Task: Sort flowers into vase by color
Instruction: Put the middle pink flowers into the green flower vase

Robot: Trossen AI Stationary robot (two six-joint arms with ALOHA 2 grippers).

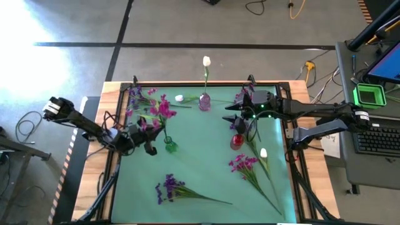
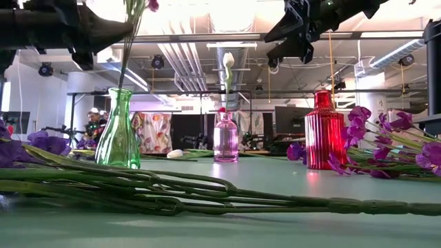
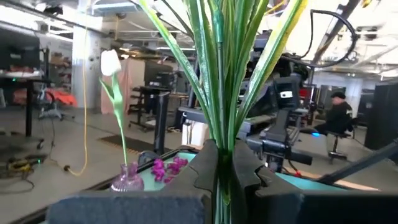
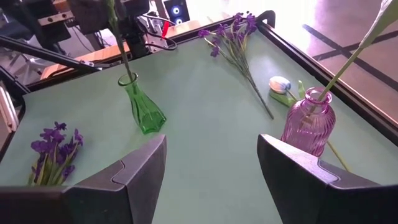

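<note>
High view: red vase (image 1: 236, 141) under right gripper (image 1: 232, 115).

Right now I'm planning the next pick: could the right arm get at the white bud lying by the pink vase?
Probably yes. The right gripper is open and empty, and bare mat lies between it and the white bud beside the pink vase; only that vase stands close to the bud.

A grey concrete floor (image 1: 187, 25) crossed by dark tape lines is seen; exposed ceiling ducts (image 2: 180, 62) and a seated person (image 3: 339, 115) are shown behind.
</note>
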